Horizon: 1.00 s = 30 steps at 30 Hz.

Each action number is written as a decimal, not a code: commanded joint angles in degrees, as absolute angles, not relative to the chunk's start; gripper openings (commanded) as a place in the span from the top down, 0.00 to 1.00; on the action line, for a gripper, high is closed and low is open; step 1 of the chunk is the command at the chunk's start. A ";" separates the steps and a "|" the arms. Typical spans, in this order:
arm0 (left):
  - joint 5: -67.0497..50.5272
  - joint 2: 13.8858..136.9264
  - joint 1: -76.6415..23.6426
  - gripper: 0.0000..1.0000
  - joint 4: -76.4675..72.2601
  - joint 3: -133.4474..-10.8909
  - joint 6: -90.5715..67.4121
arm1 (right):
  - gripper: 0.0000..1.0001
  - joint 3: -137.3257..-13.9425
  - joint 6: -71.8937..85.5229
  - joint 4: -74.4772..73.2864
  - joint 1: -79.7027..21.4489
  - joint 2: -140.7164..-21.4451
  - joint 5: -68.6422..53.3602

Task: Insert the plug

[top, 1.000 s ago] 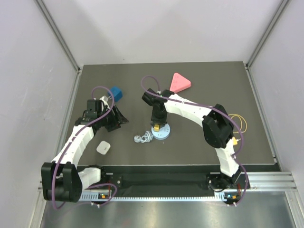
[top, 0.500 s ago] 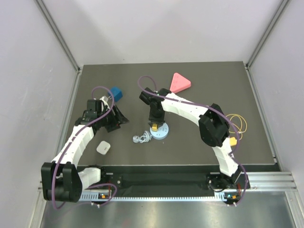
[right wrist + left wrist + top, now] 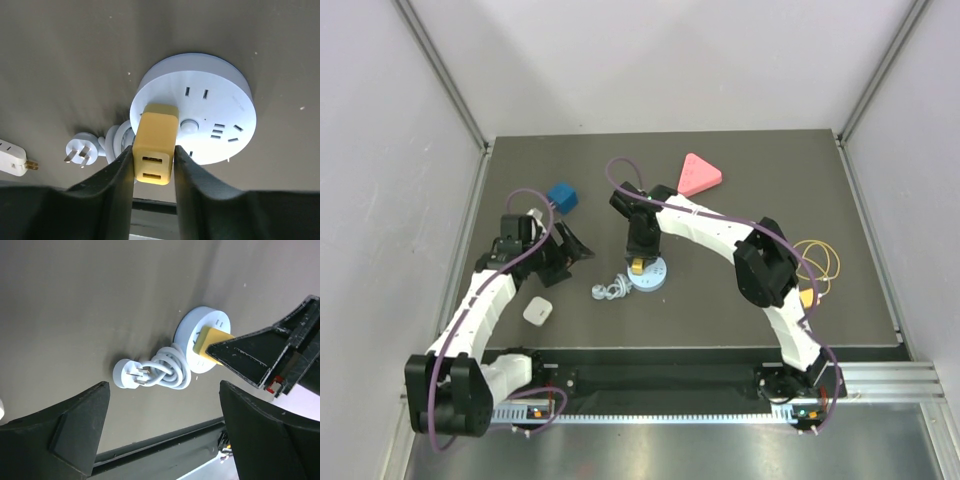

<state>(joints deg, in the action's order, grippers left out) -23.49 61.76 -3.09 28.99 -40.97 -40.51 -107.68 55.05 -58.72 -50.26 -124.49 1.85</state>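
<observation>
A yellow plug [image 3: 155, 145] with two USB ports stands on the face of the round white socket [image 3: 215, 107], near its left rim. My right gripper [image 3: 154, 152] is shut on the plug, one finger on each side. Its prongs are hidden under its body. From above, the right gripper [image 3: 638, 258] hangs over the socket [image 3: 655, 277] mid-table. My left gripper [image 3: 164, 390] is open wide with nothing between its fingers, about a hand's width left of the socket [image 3: 194, 329]; from above the left gripper [image 3: 572, 250] points towards it.
The socket's coiled white cord and three-pin plug [image 3: 610, 291] lie just left of it. A small white adapter [image 3: 538, 311] sits near the front left. A blue cube [image 3: 562, 196] and a pink triangle [image 3: 699, 173] lie further back; a yellow loop [image 3: 820, 258] lies right.
My left gripper has opened wider. The right gripper, with plug, socket and cord, has shifted slightly to the left.
</observation>
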 commanded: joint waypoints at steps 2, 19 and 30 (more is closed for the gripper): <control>-16.91 61.08 -2.81 0.08 32.59 -44.38 -43.94 | 0.57 -106.08 52.04 -49.84 -49.75 -126.04 3.52; 19.85 58.97 -2.81 0.13 54.65 -46.49 -64.82 | 0.00 -88.87 36.04 -37.98 -45.62 -101.98 5.27; 18.10 67.59 -2.99 0.12 55.72 -44.04 -72.94 | 0.00 -73.31 32.70 -28.40 -45.26 -88.25 -4.64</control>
<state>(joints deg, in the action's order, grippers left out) 17.21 67.33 -3.05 54.11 -45.06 -69.25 -76.01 34.39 -34.70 -45.52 -92.62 1.04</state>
